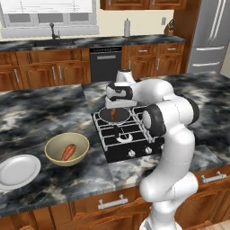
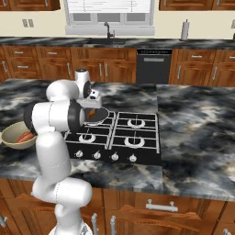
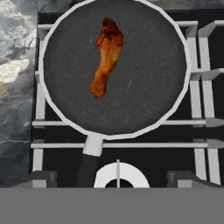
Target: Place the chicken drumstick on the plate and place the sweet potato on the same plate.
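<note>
Drumstick in pan, below claw

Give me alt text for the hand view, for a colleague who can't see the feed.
Looking straight down, a chicken drumstick lies alone inside a dark round pan with a pale rim, fat end toward the top of the picture. The pan sits on a pale grey stove grate, its handle pointing toward the camera; marbled counter shows at the left.
</note>
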You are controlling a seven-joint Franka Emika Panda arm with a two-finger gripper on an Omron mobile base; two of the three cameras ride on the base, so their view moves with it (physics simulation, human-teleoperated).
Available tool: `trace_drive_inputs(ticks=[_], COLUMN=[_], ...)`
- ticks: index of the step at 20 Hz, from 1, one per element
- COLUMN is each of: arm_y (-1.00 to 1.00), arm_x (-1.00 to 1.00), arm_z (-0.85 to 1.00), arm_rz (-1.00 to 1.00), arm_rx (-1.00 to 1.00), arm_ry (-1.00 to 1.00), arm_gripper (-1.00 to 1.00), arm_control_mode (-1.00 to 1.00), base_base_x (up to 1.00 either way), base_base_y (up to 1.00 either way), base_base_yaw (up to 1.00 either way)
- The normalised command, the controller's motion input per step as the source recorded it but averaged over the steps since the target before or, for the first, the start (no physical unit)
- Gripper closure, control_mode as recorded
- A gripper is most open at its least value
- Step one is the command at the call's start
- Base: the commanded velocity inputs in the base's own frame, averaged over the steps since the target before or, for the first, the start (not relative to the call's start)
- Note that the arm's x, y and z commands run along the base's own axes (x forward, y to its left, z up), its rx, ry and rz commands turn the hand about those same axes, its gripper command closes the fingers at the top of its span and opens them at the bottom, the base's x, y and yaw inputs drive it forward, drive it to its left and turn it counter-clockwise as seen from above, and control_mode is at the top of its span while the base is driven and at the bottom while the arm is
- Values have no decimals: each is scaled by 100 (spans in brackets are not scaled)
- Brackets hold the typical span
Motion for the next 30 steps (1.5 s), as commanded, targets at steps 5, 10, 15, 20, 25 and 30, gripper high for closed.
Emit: trace_drive_inputs(ticks=[5, 10, 15, 20, 25, 30], arm_y=[1, 2, 0, 9, 1, 0], arm_x=[36, 37, 6, 6, 27, 33], arm_z=[-22, -1, -2, -11, -5, -17], arm_rz=[-13, -9, 0, 2, 0, 0], arm_rx=[0, 0, 0, 3, 0, 0], arm_ry=[-14, -1, 3, 0, 2, 7], arm_gripper=[-100, -100, -100, -100, -100, -100], arm_control_mode=[-100, -100, -100, -100, -100, -100], base_base_x=[0, 0, 0, 0, 0, 0], base_base_y=[0, 0, 0, 0, 0, 0], base_base_yaw=[0, 0, 0, 0, 0, 0])
